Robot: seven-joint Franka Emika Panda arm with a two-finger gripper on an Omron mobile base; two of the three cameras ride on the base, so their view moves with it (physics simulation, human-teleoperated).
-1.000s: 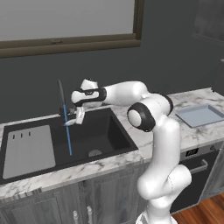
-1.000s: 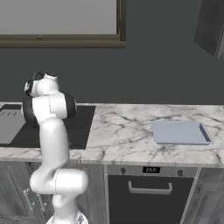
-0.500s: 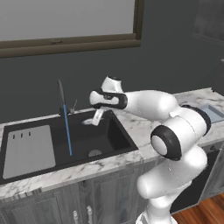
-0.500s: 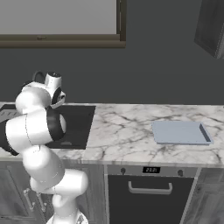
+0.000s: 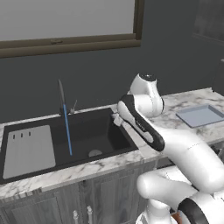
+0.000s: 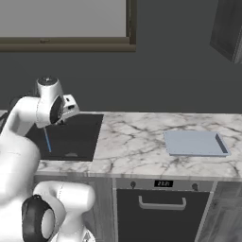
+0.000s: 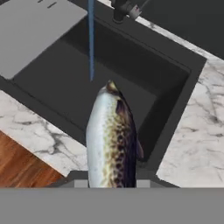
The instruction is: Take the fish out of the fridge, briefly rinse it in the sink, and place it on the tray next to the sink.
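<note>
In the hand view the fish (image 7: 111, 140), silvery with a dark speckled back, sticks out straight from my gripper (image 7: 111, 181), which is shut on its tail end. Its head hangs over the sink (image 7: 131, 70), close to the basin's right wall. From the left base view my gripper (image 5: 117, 119) is above the right rim of the sink (image 5: 87, 135). The right base view has my gripper (image 6: 71, 108) over the sink (image 6: 71, 134). The tray (image 5: 201, 114) lies on the counter to the right, bare, and is the tray (image 6: 194, 142) in the right base view.
A thin faucet (image 5: 61, 94) pours a blue water stream (image 5: 68, 131) into the basin, left of the fish. A flat grey panel with three slots (image 5: 28, 148) covers the sink's left part. Marble counter (image 6: 137, 142) runs between sink and tray.
The arm has swung right across the basin, carrying the fish away from the water stream toward the sink's right rim. The base has not moved.
</note>
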